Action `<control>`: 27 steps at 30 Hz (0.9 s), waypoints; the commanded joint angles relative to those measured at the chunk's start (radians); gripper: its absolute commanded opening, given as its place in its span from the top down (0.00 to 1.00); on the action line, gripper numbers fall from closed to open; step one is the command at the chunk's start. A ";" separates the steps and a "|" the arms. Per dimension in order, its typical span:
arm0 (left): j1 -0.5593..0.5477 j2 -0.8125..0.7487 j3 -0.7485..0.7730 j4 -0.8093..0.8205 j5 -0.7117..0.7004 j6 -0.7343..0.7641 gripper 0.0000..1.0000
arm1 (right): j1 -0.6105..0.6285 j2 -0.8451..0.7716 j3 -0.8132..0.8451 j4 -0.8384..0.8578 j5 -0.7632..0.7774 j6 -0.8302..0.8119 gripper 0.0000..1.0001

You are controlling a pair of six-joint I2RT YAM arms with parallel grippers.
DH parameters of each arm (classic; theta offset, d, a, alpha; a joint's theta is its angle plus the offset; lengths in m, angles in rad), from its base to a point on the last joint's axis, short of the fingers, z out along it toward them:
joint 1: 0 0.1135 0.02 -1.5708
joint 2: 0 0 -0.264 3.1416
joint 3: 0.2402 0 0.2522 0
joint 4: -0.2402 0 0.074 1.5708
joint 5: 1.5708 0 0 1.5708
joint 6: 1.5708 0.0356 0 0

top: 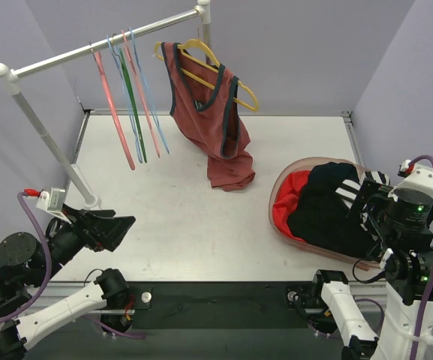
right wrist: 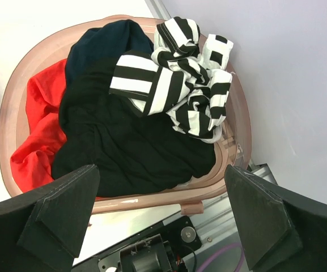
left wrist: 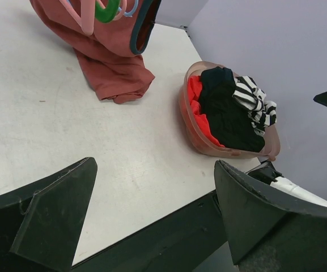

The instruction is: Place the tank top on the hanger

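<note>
Tank top (right wrist: 180,85) bunched in heap; straps and neck opening not distinguishable. In top view, right wrist hides much of it. Lies on black garment (right wrist: 123,147), wall side of pink basket (right wrist: 7,113). Right gripper (right wrist: 158,170) wide open, empty, over basket's near edge, stripes just beyond fingers. Left gripper (left wrist: 152,164) wide open, empty, over white desk (left wrist: 38,113). Hanger (top: 156,116), probably thin blue one, on rail (top: 66,54) among others. Lilac walls.
</note>
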 commanded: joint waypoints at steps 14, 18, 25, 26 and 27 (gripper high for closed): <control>-0.055 -0.073 -0.155 0.060 -0.037 -0.077 0.03 | -0.014 0.003 -0.105 -0.014 -0.443 -0.301 0.00; -0.082 -0.068 -0.196 0.069 -0.034 -0.107 0.03 | -0.014 0.052 -0.173 -0.013 -0.489 -0.362 0.04; -0.093 -0.080 -0.272 0.067 -0.029 -0.151 0.03 | -0.302 0.284 -0.212 -0.027 -0.737 -0.448 0.14; -0.095 -0.083 -0.279 0.073 -0.027 -0.157 0.03 | -0.375 0.312 -0.196 -0.028 -0.803 -0.451 0.16; -0.093 -0.094 -0.290 0.078 -0.027 -0.162 0.03 | -0.395 0.342 -0.190 -0.027 -0.819 -0.456 0.17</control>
